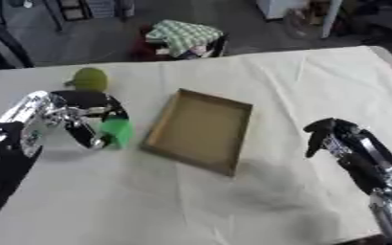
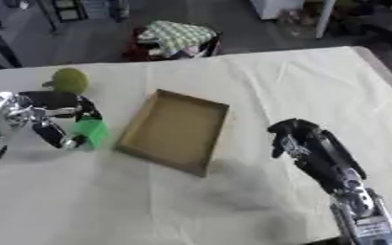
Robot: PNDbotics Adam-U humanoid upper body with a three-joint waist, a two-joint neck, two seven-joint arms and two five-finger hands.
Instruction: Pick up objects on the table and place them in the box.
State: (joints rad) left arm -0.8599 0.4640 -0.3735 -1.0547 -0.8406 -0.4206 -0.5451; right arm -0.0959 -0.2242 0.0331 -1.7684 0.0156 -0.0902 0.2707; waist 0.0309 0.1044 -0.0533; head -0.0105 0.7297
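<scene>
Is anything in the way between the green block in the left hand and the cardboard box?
Nothing visible. The left hand is curled round the green block, and only bare tablecloth lies between it and the box beside it. The olive round thing sits behind the hand, off that path.

A bright green object (image 1: 116,131) sits in the black fingers (image 1: 95,103) of the silver-jointed left hand (image 1: 82,115). An olive-green round fruit (image 1: 89,79), a tan cardboard box (image 1: 201,130), a cream cloth-covered worktop (image 1: 191,206), a green-and-white checked cloth (image 1: 182,36).

table (image 1: 316,86) — cream cloth | on it: open cardboard box (image 1: 201,130) | olive-green round object (image 1: 89,79)
</scene>
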